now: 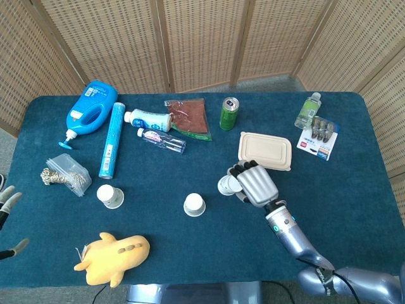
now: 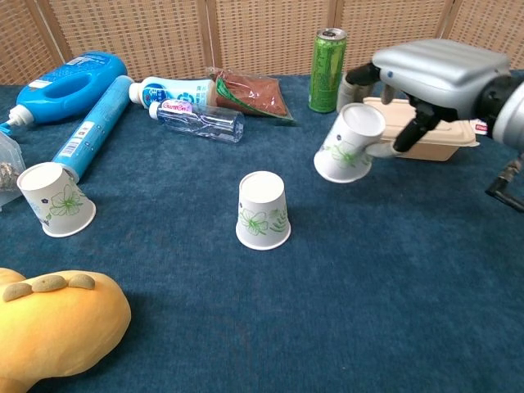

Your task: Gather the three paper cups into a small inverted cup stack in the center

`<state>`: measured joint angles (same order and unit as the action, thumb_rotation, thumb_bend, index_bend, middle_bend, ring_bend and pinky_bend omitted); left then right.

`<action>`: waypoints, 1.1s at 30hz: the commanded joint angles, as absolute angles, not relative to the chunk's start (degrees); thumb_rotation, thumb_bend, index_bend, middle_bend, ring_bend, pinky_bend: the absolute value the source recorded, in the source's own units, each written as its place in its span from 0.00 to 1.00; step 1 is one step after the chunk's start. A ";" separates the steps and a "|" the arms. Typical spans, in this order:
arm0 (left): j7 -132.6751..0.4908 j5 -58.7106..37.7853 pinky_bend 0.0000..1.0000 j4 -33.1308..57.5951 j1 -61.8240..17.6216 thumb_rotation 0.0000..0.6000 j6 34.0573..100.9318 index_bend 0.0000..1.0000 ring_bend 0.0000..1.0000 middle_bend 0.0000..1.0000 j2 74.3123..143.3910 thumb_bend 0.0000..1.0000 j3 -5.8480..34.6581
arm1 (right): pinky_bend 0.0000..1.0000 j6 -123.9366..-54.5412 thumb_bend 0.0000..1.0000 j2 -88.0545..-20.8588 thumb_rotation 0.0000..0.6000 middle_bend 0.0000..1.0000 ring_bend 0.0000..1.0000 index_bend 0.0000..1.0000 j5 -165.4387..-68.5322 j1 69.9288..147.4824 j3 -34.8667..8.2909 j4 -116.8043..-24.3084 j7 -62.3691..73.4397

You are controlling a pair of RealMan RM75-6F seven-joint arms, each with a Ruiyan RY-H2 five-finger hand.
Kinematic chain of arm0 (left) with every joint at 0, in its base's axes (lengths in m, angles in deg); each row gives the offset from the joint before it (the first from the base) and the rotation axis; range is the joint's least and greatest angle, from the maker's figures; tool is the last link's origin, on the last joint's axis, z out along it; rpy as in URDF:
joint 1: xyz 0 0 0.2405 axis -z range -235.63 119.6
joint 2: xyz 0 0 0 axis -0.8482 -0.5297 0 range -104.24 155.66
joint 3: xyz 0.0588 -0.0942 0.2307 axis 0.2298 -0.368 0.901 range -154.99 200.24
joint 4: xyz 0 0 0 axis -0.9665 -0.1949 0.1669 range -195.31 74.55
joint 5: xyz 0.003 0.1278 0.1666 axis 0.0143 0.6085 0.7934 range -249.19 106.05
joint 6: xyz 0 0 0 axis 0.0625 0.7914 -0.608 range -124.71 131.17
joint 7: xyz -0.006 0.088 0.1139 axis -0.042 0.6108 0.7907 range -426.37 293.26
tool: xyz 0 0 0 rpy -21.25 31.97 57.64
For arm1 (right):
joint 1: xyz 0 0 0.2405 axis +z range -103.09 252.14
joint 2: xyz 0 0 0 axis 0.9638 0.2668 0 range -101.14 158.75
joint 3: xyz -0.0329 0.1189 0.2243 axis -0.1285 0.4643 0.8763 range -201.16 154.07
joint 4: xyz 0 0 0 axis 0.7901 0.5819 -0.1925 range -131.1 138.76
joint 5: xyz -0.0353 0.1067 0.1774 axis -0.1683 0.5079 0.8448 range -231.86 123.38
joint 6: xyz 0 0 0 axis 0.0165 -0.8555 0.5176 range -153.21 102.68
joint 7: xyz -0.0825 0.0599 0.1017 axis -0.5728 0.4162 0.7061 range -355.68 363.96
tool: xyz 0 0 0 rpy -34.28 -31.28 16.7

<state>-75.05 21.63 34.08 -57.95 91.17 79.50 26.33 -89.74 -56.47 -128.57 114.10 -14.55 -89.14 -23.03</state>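
**Right robot hand lifts one paper cup off the desk**

The right robot hand (image 2: 426,78) held a paper cup (image 2: 350,144) clear of the desk (image 2: 393,270), its fingers (image 2: 407,131) closed around the cup's side. The cup was tilted, base up and toward the hand, open mouth down and to the left. In the head view the same held cup (image 1: 226,185) showed just left of the hand's knuckles.

The left robot hand (image 1: 6,201) showed only as a few fingertips at the left edge of the head view; it held nothing.

A second paper cup (image 2: 263,210) stood inverted near the middle of the desk, apart from the held one. A third paper cup (image 2: 55,199) stood inverted, slightly tilted, well to the left, near a long blue tube (image 2: 90,127).

Just behind the right hand lay a closed beige food box (image 1: 265,151), with a green can (image 2: 327,70) upright beside it. Farther back lay a blue detergent bottle (image 1: 90,110), a clear plastic bottle (image 2: 201,121) and a brown packet (image 2: 250,94). A yellow plush toy (image 1: 114,254) lay at the near left.
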 commanded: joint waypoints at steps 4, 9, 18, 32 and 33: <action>-75.44 21.65 0.00 34.01 -57.91 1.00 91.19 0.00 0.00 0.00 79.41 0.26 26.31 | 0.37 -87.75 0.43 -58.57 1.00 0.43 0.28 0.43 -124.76 116.58 -12.08 -89.98 -27.26; -75.96 21.50 0.00 33.82 -57.90 1.00 91.21 0.00 0.00 0.00 79.27 0.26 26.25 | 0.37 -86.62 0.43 -60.70 1.00 0.43 0.28 0.43 -121.95 118.31 -11.58 -89.12 -31.47; -76.61 21.31 0.00 33.60 -57.67 1.00 90.83 0.00 0.00 0.00 79.14 0.25 26.18 | 0.37 -86.38 0.43 -63.77 1.00 0.43 0.28 0.43 -118.00 120.77 -10.89 -88.17 -37.11; -77.02 20.88 0.00 33.42 -57.47 1.00 90.34 0.00 0.00 0.00 79.13 0.26 26.11 | 0.37 -86.83 0.43 -69.21 1.00 0.43 0.28 0.43 -114.77 124.52 -10.00 -85.55 -42.43; -77.09 20.83 0.00 33.40 -57.45 1.00 90.28 0.00 0.00 0.00 79.10 0.26 26.11 | 0.37 -86.90 0.43 -69.37 1.00 0.43 0.28 0.43 -114.65 124.73 -9.97 -85.51 -42.81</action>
